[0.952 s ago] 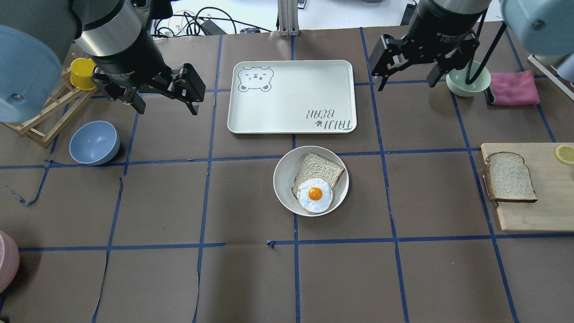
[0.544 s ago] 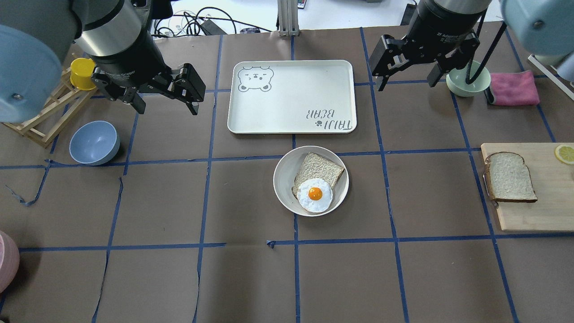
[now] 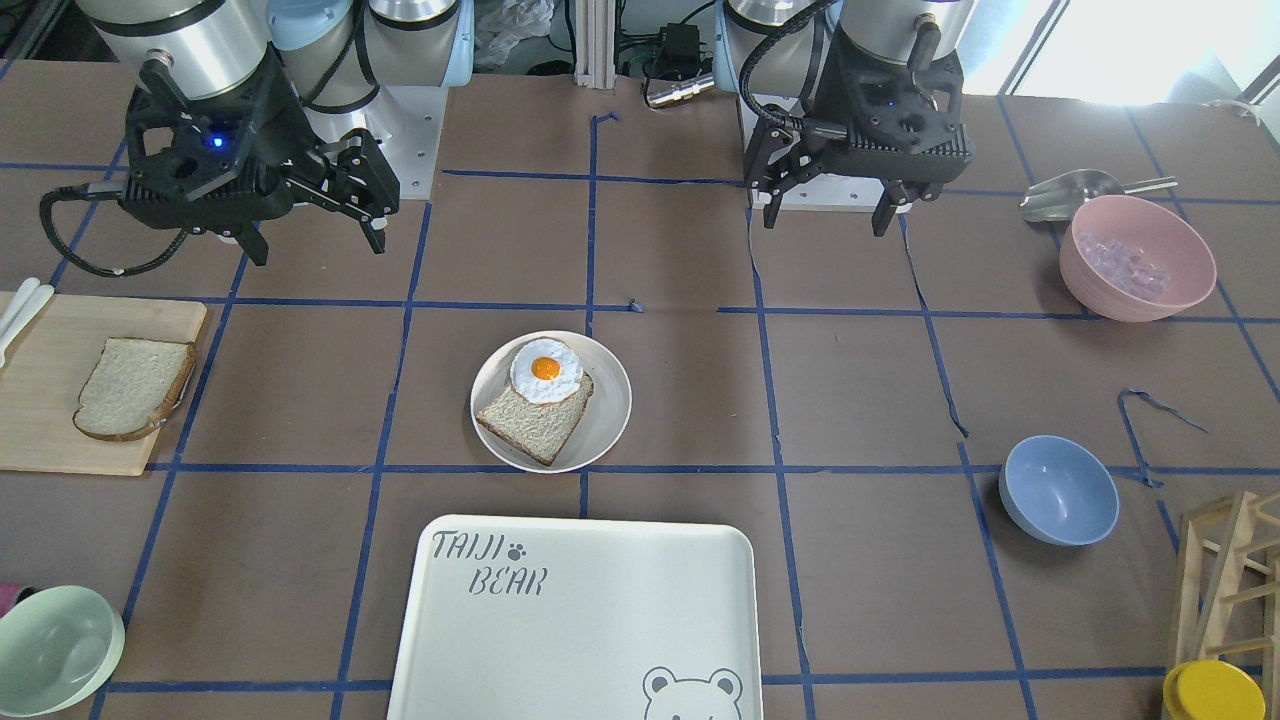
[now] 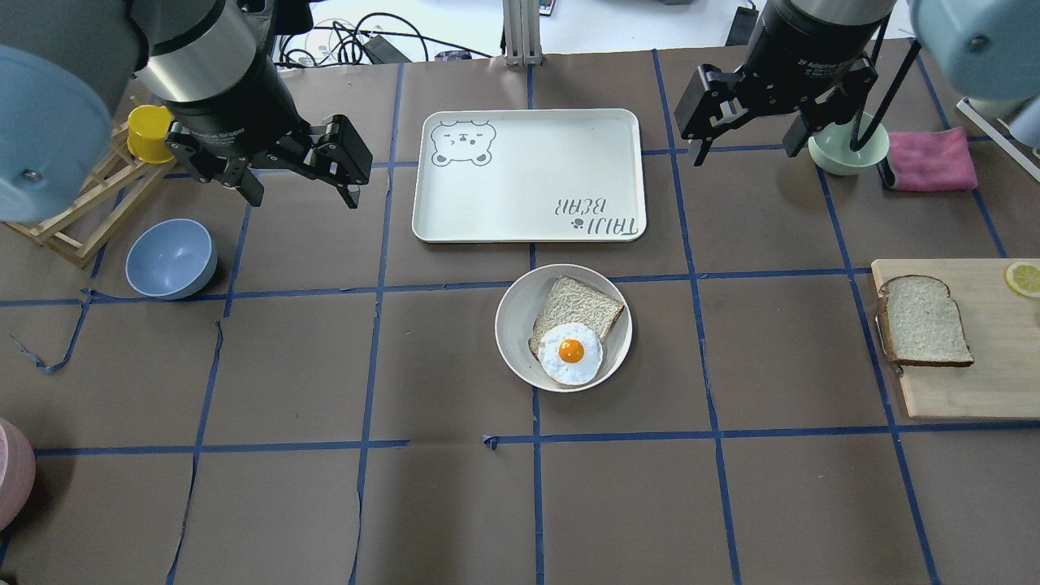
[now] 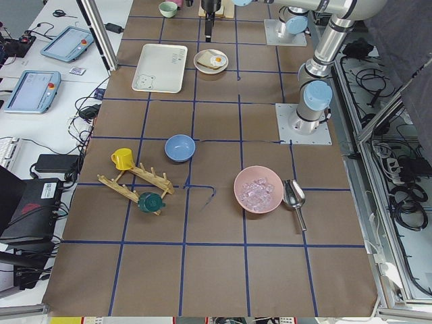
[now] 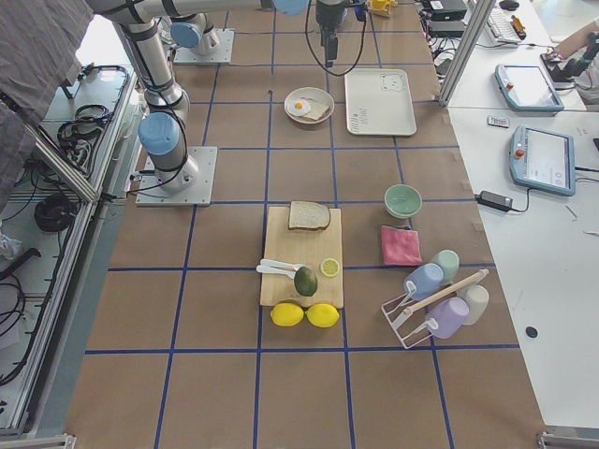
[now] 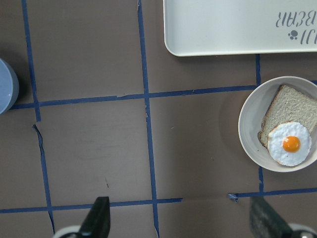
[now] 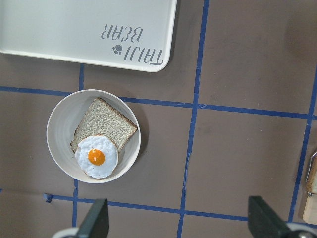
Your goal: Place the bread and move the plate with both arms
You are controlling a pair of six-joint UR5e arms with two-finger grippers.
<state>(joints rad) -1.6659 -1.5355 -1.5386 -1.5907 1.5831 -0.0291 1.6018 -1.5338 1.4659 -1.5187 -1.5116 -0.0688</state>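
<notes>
Overhead exterior view: the bread (image 4: 925, 321) lies flat on a cutting board (image 4: 975, 390) well right of the plate (image 4: 512, 325), probably light, soft and crushable, so pinch gently across its crust edges; the left gripper (image 4: 305, 195) and right gripper (image 4: 743, 153) hang wide open, empty.

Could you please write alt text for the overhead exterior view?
A small round plate holding a toast slice topped with a fried egg sits mid-table, below a rectangular tray. The left gripper and right gripper hover open and empty at the far side; the bread lies on a wooden cutting board at the right edge.
</notes>
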